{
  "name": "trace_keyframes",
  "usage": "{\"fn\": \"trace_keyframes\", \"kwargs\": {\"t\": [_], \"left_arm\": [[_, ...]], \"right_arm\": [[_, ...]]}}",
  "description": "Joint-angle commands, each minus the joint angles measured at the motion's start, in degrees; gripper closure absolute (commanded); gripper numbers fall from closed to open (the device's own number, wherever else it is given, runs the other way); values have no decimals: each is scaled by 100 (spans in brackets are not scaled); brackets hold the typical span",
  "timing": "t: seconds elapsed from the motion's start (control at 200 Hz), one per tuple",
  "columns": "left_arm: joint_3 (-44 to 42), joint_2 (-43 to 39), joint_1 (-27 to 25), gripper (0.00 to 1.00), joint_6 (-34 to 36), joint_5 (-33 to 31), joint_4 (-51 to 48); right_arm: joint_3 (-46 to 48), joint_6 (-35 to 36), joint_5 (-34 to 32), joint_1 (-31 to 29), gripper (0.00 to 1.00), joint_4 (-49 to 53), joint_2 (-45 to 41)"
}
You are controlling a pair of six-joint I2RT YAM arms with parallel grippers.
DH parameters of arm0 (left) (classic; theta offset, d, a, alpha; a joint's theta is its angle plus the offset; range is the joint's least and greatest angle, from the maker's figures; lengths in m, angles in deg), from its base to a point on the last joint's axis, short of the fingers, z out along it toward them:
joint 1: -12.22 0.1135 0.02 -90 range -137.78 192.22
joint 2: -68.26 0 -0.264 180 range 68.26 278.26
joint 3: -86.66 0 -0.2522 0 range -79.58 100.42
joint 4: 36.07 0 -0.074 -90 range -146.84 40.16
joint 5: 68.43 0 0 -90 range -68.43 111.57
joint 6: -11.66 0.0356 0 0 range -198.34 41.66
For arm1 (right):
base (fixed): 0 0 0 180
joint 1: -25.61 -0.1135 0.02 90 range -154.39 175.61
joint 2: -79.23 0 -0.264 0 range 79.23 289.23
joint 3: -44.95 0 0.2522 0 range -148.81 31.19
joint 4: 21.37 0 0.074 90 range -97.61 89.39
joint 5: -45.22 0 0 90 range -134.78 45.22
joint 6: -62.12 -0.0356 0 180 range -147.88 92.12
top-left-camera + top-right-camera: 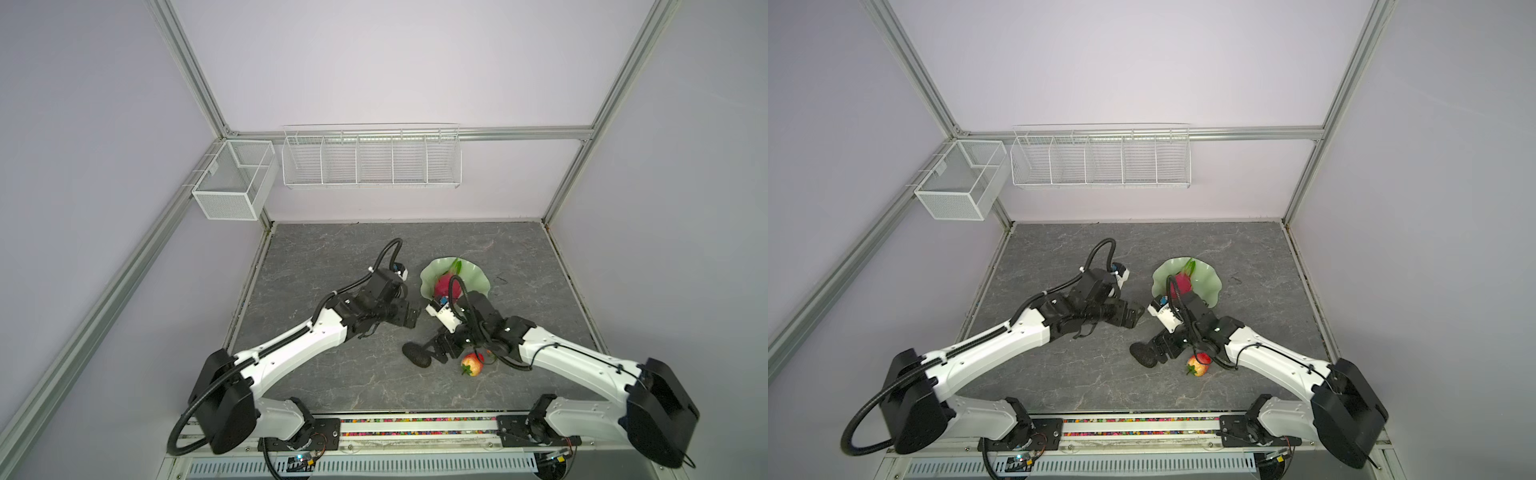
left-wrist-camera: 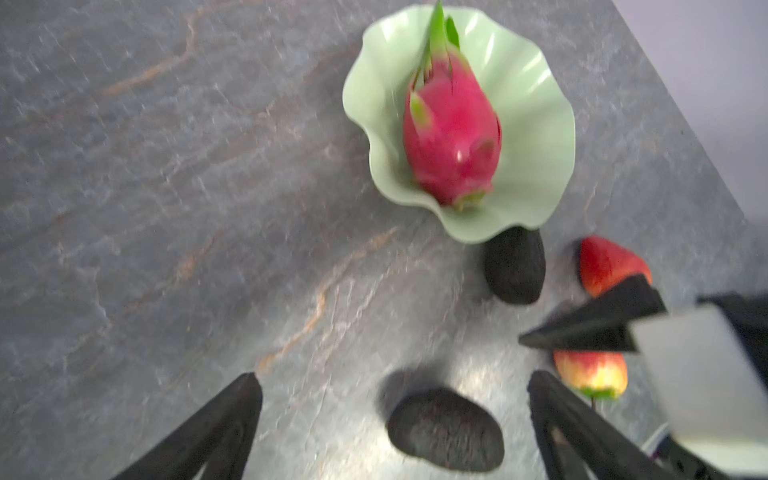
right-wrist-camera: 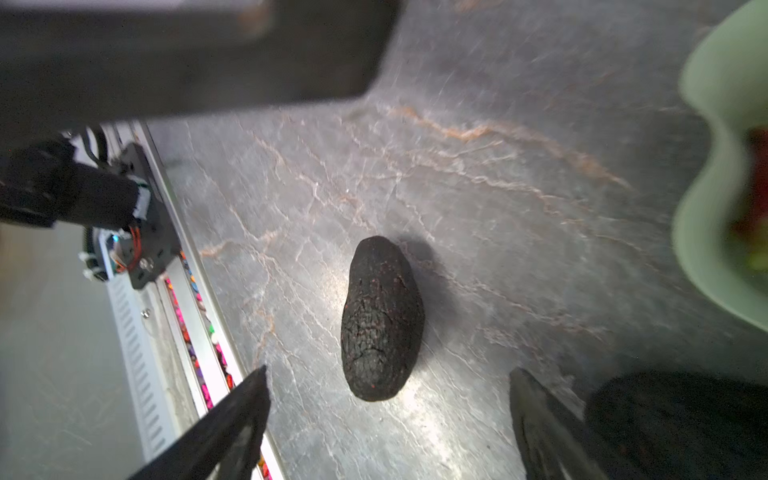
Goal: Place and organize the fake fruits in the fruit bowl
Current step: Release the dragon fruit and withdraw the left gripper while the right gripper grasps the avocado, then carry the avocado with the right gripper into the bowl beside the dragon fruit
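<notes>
The pale green fruit bowl (image 2: 536,124) holds the magenta dragon fruit (image 2: 451,137) and shows in both top views (image 1: 478,278). One avocado (image 2: 515,266) lies on the table against the bowl's rim. A second avocado (image 3: 382,320) lies loose on the table. My right gripper (image 3: 390,370) stands open just short of it, touching nothing. My left gripper (image 2: 395,378) hangs open and empty above the table, left of the bowl (image 1: 409,316). Two strawberries (image 2: 606,262) (image 2: 592,372) lie by the right gripper; in a top view only one strawberry (image 1: 472,364) shows clearly.
White wire baskets (image 1: 372,160) (image 1: 235,185) hang on the back wall and the left frame. The grey stone-pattern table (image 1: 332,257) ends at a rail (image 1: 415,428) at the front. The two arms nearly meet in the middle.
</notes>
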Motion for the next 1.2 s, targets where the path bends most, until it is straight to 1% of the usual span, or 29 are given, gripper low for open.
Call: {"fn": "trace_keyframes", "kwargs": {"t": [0.0,0.055,0.195,0.24,0.29,0.32,0.39,0.43,0.48,0.505,0.635,0.755,0.785,0.8,0.855,0.925,0.99,1.04,1.095,1.14,1.195], "left_arm": [[-462,-1037,-3,1,-103,303,-412],[-837,-1607,7,1,-275,210,-301],[-1449,-2855,25,1,-615,7,-20],[-1546,-3163,36,1,-645,-34,57],[-1611,-3403,45,1,-665,-111,96],[-1634,-3498,46,1,-667,-156,114],[-1661,-3650,41,1,-645,-252,124],[-1662,-3681,45,1,-617,-309,116],[-1645,-3675,45,1,-581,-367,106],[-1641,-3664,46,1,-564,-387,118],[-1643,-3494,45,1,-506,-470,373],[-1605,-3120,52,1,-357,-261,884],[-1570,-3055,47,1,-294,-176,1016],[-1553,-2873,50,1,-263,-141,1088],[-1505,-2582,52,1,-100,13,1398],[-1528,-2241,54,1,89,237,1943],[-1543,-1865,65,1,237,486,2555],[-1471,-1504,111,1,336,727,3009],[-1252,-1005,172,1,410,931,3292],[-928,-556,193,1,508,1038,3322],[-457,-23,213,1,634,1086,3133]], "right_arm": [[-300,259,-512,-424,7,29,525],[-502,278,-746,-612,5,128,885],[-804,224,-878,-785,0,229,1481],[-834,218,-906,-830,3,268,1614],[-834,204,-942,-856,8,324,1732],[-1019,191,-951,-867,11,356,1792],[-1086,155,-981,-873,23,449,1917],[-1114,147,-1004,-874,34,497,1960],[-1132,112,-1040,-870,57,520,1974],[-1132,101,-1068,-873,63,521,1959],[-1166,71,-1184,-862,64,562,1700],[-1349,86,-1257,-731,65,739,1133],[-1400,52,-1276,-625,65,786,952],[-1415,36,-1273,-575,65,803,899],[-1474,-160,-1203,-189,65,852,556],[-1502,-518,-1102,510,65,879,193],[-1572,-850,-956,1219,65,926,25],[-1666,-1021,-876,1730,65,960,35],[-1785,-1191,-900,2202,65,992,145],[-1892,-1288,-823,2526,64,987,325],[-2003,-1426,-654,2862,64,904,584]]}}
